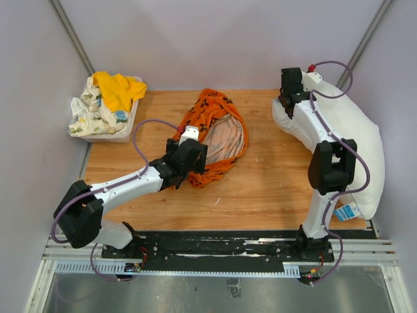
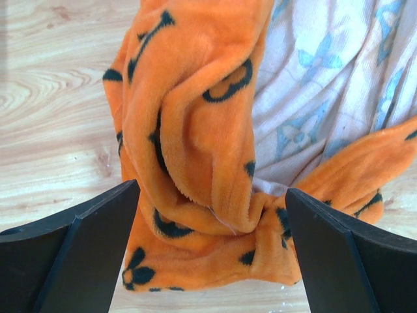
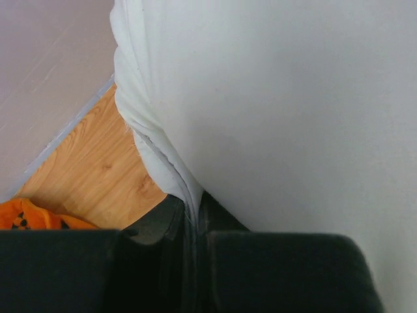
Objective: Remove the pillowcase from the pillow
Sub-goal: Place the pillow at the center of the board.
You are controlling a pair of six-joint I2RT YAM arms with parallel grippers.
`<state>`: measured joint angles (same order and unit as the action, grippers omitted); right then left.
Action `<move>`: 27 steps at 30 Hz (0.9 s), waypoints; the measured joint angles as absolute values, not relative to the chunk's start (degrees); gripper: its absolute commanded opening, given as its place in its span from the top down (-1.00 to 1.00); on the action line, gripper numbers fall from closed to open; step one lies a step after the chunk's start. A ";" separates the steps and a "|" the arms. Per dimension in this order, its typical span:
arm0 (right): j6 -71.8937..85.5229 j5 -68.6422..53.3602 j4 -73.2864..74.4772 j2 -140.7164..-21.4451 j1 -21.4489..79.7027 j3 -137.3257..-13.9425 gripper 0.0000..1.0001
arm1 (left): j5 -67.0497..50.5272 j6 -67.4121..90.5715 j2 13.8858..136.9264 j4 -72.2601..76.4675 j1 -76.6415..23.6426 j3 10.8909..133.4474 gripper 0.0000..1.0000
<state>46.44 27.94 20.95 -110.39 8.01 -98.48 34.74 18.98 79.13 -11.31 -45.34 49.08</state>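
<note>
- Left arm (image 1: 124, 186) and right arm (image 1: 318, 122): smooth white shells with bulky black joint housings.
- Lilac cables (image 1: 135, 137) loop alongside each arm.
- Left fingers (image 2: 78, 254): flat, matte black slabs.
- Black mounting rail (image 1: 215, 246) under both bases.

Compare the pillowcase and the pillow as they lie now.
The pillowcase is orange with black motifs; the pillow is plain white. The pillowcase lies crumpled and empty mid-table, the pillow plump at the right edge. The right gripper is shut on the pillow's edge; the left gripper stands open over the pillowcase. They are apart, and only the pillowcase rests fully on the wooden table.
</note>
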 measured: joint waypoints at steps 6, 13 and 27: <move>50.78 33.61 22.65 -113.75 14.87 -99.79 0.99 | 34.74 18.26 79.24 -11.05 -44.29 50.96 -0.99; 56.90 38.70 27.79 -118.10 26.79 -103.07 0.99 | 34.13 18.24 79.22 -10.85 -43.22 51.00 -0.99; 50.54 53.08 34.17 -133.69 28.45 -132.05 0.87 | 32.29 17.82 78.67 -11.18 -40.36 51.00 -0.99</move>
<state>50.54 53.08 34.17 -133.69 28.45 -132.05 32.29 17.82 78.67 -11.18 -40.36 51.00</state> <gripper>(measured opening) 0.073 0.993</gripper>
